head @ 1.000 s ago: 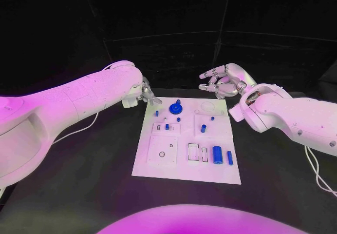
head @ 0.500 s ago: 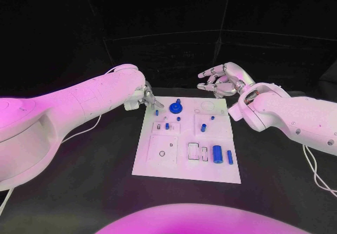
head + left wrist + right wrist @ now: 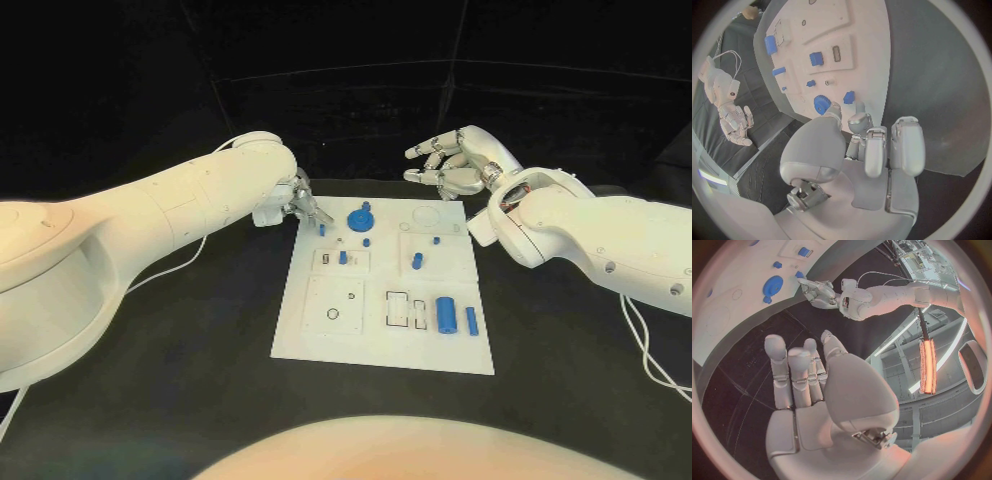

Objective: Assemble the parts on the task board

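Both arms have smooth, rounded white shells that get thicker toward the body. The right arm [image 3: 606, 245] has small dark screw holes along its shell, and a thin white cable hangs beside it. The left arm [image 3: 159, 215] also has a thin cable. Each hand, left [image 3: 861, 150] and right [image 3: 820, 390], is silver, with jointed metal fingers and a rounded palm cover.

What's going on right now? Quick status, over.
Left hand at the task board far-left corner, holding nothing seen. Right hand raised beyond the board, empty. Blue parts on board. Nothing in the way.
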You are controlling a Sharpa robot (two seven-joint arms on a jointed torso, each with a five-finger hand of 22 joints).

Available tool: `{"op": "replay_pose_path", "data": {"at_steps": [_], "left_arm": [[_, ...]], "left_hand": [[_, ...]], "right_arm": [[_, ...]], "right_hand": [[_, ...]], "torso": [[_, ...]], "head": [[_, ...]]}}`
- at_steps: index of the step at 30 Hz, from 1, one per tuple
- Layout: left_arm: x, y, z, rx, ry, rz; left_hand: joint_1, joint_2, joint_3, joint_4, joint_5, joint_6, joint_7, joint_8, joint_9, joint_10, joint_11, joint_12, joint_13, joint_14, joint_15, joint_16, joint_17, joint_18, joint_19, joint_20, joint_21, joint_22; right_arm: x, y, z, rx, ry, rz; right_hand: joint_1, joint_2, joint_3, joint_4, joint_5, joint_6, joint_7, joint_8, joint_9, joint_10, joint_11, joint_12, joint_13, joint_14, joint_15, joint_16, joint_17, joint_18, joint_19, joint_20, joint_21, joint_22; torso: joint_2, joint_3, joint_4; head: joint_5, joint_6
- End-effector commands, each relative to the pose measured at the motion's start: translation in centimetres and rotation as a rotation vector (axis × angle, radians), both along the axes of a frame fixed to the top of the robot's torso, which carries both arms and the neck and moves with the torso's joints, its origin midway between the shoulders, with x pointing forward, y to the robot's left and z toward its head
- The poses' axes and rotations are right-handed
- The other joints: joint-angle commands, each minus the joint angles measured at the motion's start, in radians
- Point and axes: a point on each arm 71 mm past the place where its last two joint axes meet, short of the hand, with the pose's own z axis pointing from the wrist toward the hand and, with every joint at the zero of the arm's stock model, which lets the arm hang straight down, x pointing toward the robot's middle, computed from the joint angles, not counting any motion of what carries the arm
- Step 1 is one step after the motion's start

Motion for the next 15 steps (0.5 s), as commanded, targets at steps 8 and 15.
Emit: {"op": "replay_pose_path", "data": {"at_steps": [8,15], "left_arm": [[-0.07,-0.51,-0.03,-0.003,0.016,-0.035],[-0.07,-0.68,-0.1,-0.006,0.016,-0.038]], "left_hand": [[0.02,0.002,-0.004,-0.009,-0.005,0.015,0.001,-0.003,-0.006,0.004,-0.001,0.007,0.003,0.104,0.0,0.003,0.263,-0.005,0.017,0.005,0.008,0.005],[0.03,0.009,-0.006,-0.015,-0.005,0.021,0.0,-0.004,-0.011,0.004,-0.002,0.008,0.003,0.104,0.0,0.003,0.263,-0.005,0.017,0.004,0.008,0.006]], "right_arm": [[-0.03,0.19,0.15,0.004,-0.004,0.012],[-0.02,0.23,0.15,0.004,-0.004,0.013]], "right_hand": [[-0.003,-0.002,0.002,0.005,0.005,-0.008,0.001,-0.003,-0.001,-0.008,0.002,0.004,-0.002,-0.007,0.002,-0.003,0.001,0.011,-0.007,0.0,-0.008,-0.002],[-0.003,-0.001,0.002,0.006,0.006,-0.008,0.001,-0.003,-0.001,-0.008,0.003,0.005,-0.002,-0.007,0.003,-0.003,0.002,0.011,-0.007,0.0,-0.009,-0.002]], "torso": [[0.001,0.0002,-0.0009],[0.0,0.0005,-0.0005]], "head": [[0.002,-0.001],[0.001,-0.004]]}}
